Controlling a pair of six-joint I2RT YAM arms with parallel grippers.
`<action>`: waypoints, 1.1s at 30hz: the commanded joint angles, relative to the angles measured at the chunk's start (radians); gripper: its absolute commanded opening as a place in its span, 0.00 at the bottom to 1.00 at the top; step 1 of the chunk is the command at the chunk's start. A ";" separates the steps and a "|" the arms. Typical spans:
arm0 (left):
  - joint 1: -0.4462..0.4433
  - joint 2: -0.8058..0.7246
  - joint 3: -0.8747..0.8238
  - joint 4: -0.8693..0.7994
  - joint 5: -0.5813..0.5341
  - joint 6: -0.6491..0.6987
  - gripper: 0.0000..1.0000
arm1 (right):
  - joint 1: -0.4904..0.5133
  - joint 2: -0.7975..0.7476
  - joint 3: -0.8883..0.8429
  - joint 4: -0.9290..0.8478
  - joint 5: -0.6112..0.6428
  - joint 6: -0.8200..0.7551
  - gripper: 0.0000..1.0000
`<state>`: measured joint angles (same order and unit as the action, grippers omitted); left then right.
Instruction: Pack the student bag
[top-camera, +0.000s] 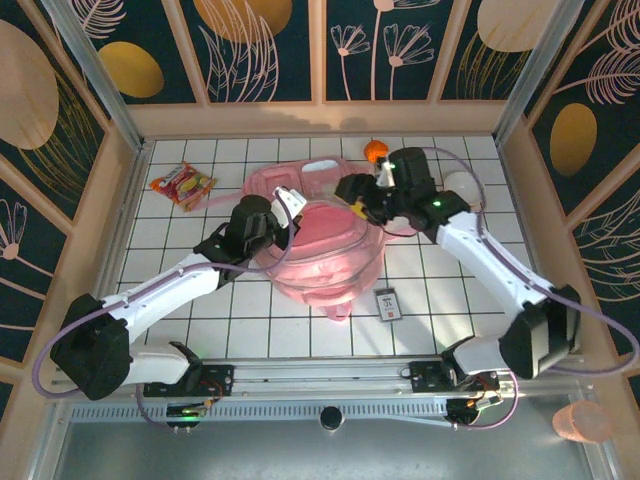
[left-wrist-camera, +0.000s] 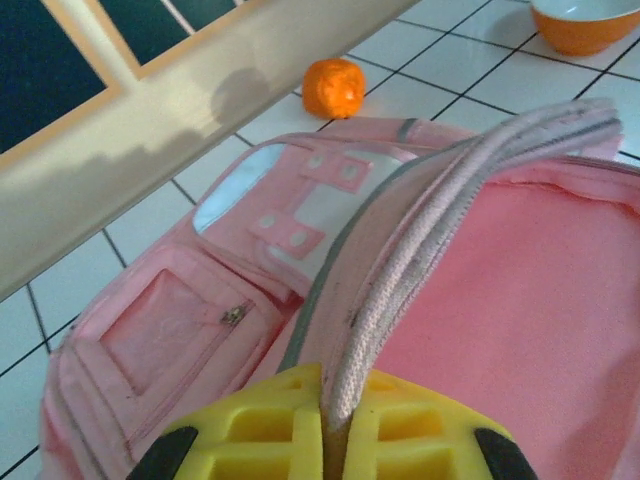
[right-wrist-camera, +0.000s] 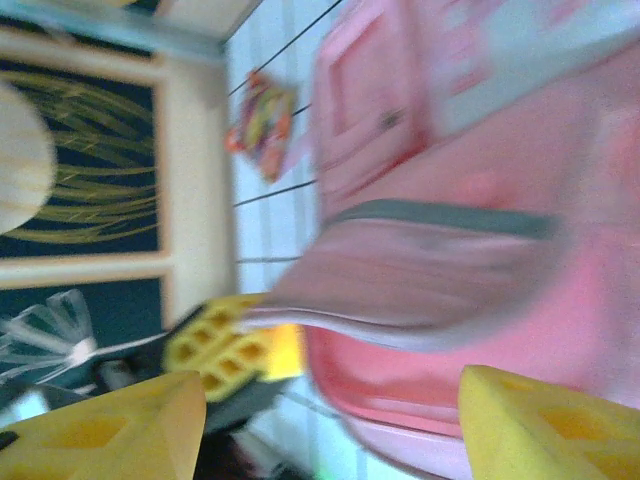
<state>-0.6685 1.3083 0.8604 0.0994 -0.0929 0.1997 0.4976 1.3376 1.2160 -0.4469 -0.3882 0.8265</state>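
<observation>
The pink student bag (top-camera: 330, 285) lies in the middle of the tiled table with its mouth gaping upward. My left gripper (top-camera: 287, 212) is at the bag's left rim. In the left wrist view its yellow fingers (left-wrist-camera: 270, 435) are shut on the bag's pale woven rim trim (left-wrist-camera: 440, 235), with the zipped front pockets (left-wrist-camera: 180, 330) to the left. My right gripper (top-camera: 362, 208) hovers at the bag's right rim. In the blurred right wrist view its fingers (right-wrist-camera: 550, 430) stand wide apart, open, with the bag's rim (right-wrist-camera: 420, 270) ahead of them.
A colourful snack packet (top-camera: 182, 185) lies at the far left. An orange ball (top-camera: 377, 152) sits behind the bag, and an orange bowl (left-wrist-camera: 585, 20) is nearby. A small grey-and-white card (top-camera: 388, 303) lies in front right of the bag. A wooden wall rims the table.
</observation>
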 joint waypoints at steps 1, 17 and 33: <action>0.004 -0.051 0.077 -0.063 -0.109 -0.088 0.00 | -0.017 -0.058 -0.027 -0.379 0.237 -0.147 0.68; 0.021 -0.063 0.069 0.005 -0.139 -0.230 0.00 | 0.157 -0.046 -0.433 -0.404 0.248 -0.262 0.99; 0.023 -0.067 0.058 0.016 -0.120 -0.258 0.00 | 0.150 0.184 -0.444 -0.287 0.336 -0.338 0.85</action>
<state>-0.6594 1.2739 0.8906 0.0181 -0.1913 -0.0158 0.6601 1.4933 0.7906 -0.7601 -0.0830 0.5144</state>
